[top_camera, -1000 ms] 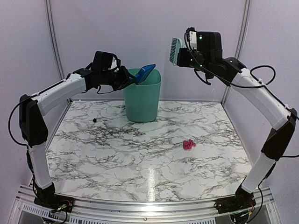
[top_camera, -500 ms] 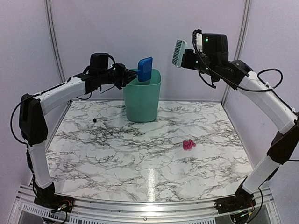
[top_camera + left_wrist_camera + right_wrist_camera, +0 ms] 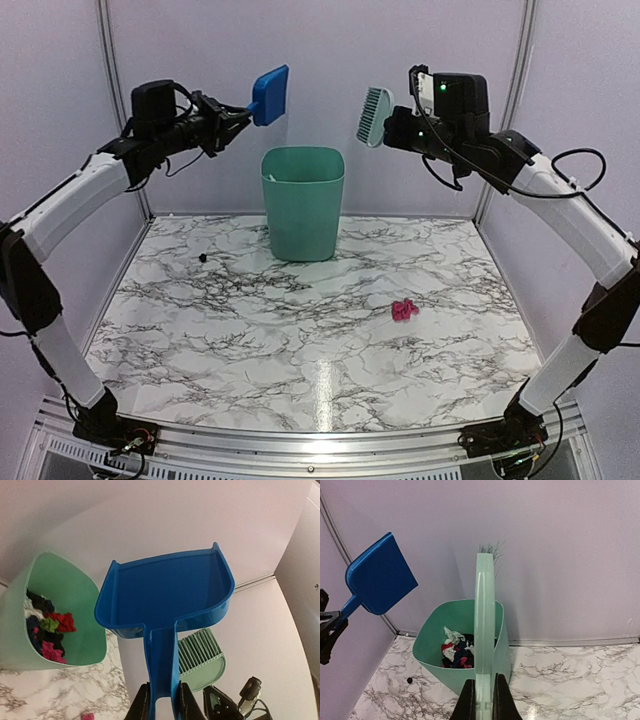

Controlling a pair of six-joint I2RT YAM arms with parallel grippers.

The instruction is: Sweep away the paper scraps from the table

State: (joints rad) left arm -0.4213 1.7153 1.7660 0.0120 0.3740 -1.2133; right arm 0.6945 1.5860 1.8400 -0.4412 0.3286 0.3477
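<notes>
Pink paper scrap on marble table; dustpan, brush aloft.

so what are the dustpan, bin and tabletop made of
Dustpan: likely moulded plastic, smooth blue with a soft sheen.
Bin: probably plastic too, matte green, one-piece walls.
Tabletop: marble-patterned, glossy, reflecting light; real stone or laminate cannot be told.
</notes>
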